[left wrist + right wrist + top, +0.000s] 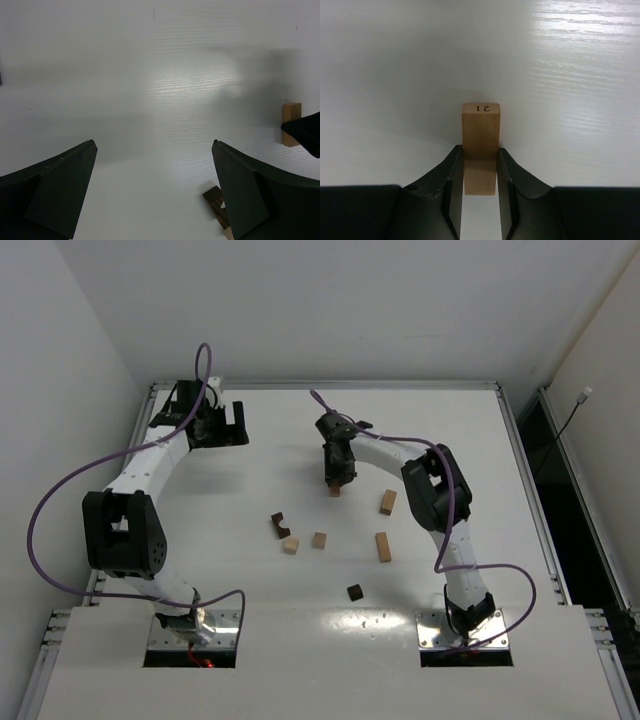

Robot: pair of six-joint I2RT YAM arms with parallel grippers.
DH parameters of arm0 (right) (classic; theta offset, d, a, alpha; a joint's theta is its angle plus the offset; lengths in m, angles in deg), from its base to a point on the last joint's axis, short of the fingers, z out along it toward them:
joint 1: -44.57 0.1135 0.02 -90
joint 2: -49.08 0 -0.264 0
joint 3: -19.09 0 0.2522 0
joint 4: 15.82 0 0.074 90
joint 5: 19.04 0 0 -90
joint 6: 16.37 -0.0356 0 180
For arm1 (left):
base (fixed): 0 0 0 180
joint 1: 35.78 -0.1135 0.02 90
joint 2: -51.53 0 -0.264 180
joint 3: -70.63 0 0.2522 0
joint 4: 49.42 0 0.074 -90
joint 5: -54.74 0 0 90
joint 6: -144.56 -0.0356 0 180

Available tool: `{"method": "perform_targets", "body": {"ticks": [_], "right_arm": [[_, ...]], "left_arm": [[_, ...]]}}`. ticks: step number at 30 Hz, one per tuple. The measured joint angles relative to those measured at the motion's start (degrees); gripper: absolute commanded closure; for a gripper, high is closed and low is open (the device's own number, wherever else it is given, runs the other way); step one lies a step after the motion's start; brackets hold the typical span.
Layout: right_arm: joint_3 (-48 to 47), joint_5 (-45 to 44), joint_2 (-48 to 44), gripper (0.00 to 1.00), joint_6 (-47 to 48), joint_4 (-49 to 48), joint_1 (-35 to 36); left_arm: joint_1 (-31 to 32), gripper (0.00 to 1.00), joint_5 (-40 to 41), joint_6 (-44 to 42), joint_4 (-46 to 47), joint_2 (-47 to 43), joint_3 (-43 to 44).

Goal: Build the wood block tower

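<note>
Worktop (270,640): open passage at far right and near left. Obstacles: loose blocks (319,540) scattered mid-worktop, gaps between; right arm (432,490) across right-centre; left arm (140,475) along left side.

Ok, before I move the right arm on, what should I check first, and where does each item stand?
1. Right pincer shut on the tan block marked 21: ok.
2. Block square between the fingers, not skewed: ok.
3. Block lifted off the table: not ok. It is still down on the table.
4. Left pincer open, empty and far from the right arm: ok.
5. Tower base in place to stack onto: not ok. The dark notched block, the tan cuboid and the other pieces lie singly, none stacked.
</note>
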Motion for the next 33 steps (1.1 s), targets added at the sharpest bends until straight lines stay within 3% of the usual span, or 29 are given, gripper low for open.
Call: {"method": "perform_targets", "body": {"ticks": [1, 4, 5, 6, 10, 18, 26, 30, 33], "right_arm": [[-0.2, -0.3, 0.2, 0.83, 0.0, 0.2, 0.3], [-0.5, -0.7, 0.3, 0.7, 0.0, 0.5, 1.0], [-0.5, -0.7, 0.3, 0.49, 0.0, 0.5, 1.1], [-0.5, -0.5, 0.4, 0.39, -0.4, 0.6, 1.2], [-0.7, -0.6, 0.3, 0.17, -0.2, 0.1, 1.5], [3.8, -0.7, -3.9, 0.21, 8.1, -0.9, 2.1], [23.5, 4.1, -37.6, 0.3, 25.8, -7.7, 2.1], [33.7, 6.6, -48.2, 0.3, 27.6, -11.5, 1.9], [43.2, 7.6, -49.8, 0.3, 28.2, -8.6, 1.4]], "left_arm": [[0.0, 0.0, 0.0, 0.0, 0.0, 0.0, 0.0], [0.0, 0.0, 0.0, 0.0, 0.0, 0.0, 0.0], [0.0, 0.0, 0.0, 0.0, 0.0, 0.0, 0.0], [0.0, 0.0, 0.0, 0.0, 0.0, 0.0, 0.0], [0.0, 0.0, 0.0, 0.0, 0.0, 0.0, 0.0], [0.0, 0.0, 0.0, 0.0, 0.0, 0.0, 0.0], [0.0, 0.0, 0.0, 0.0, 0.4, 0.0, -0.1], [0.1, 0.0, 0.1, 0.0, 0.5, 0.0, -0.1], [0.1, 0.0, 0.7, 0.0, 0.5, 0.0, -0.1]]}}
